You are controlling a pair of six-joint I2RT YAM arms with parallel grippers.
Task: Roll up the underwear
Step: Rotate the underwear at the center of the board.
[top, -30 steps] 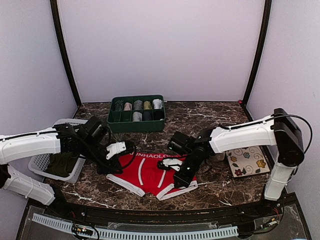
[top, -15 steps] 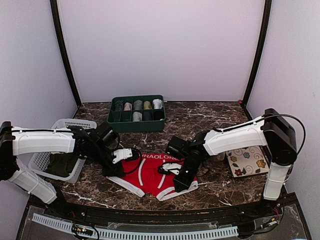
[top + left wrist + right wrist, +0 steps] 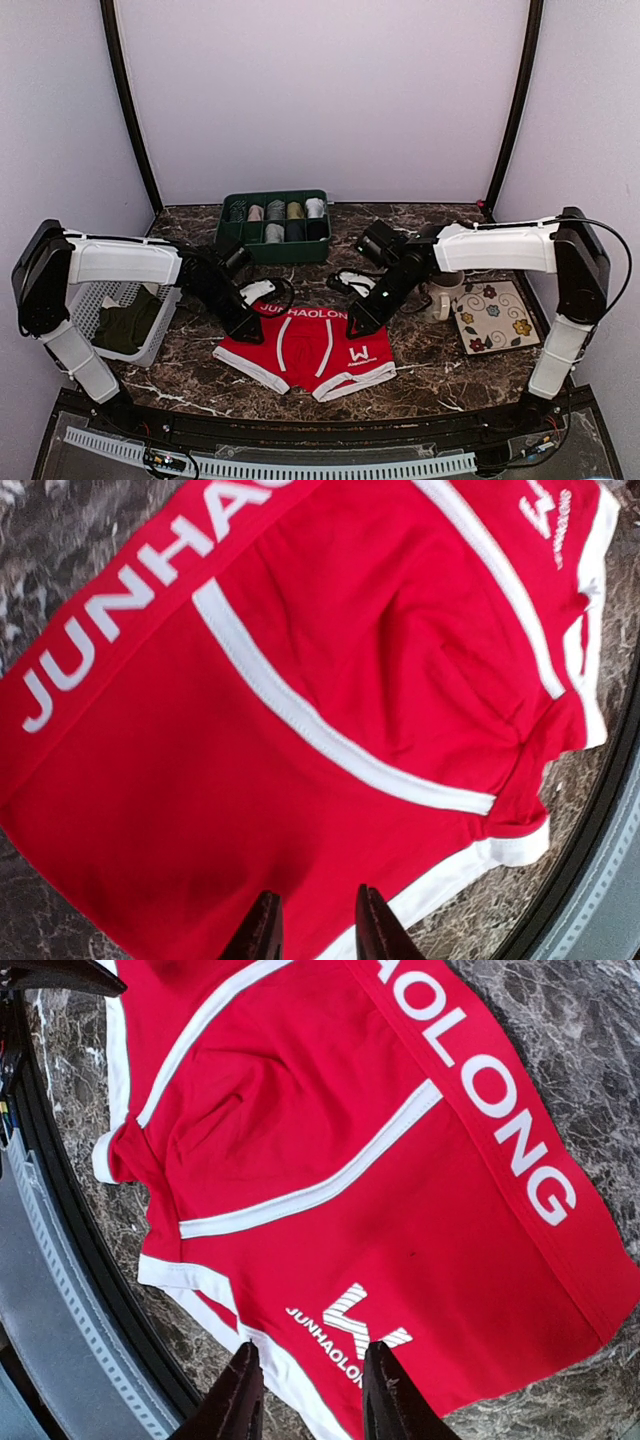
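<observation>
The red underwear lies flat on the marble table, waistband at the far side, lettering and white logo facing up. It fills the left wrist view and the right wrist view. My left gripper hangs over the waistband's left end, open and empty, its fingertips above the red cloth. My right gripper hangs over the waistband's right end, open and empty, its fingertips above the leg hem beside the logo.
A green divided tray of rolled garments stands at the back. A white basket with a dark olive garment sits at the left. A mug and a floral mat are at the right.
My right gripper has moved off the logo side of the underwear, back toward the waistband's right end. The underwear now lies spread out flat, with the logo uncovered.
</observation>
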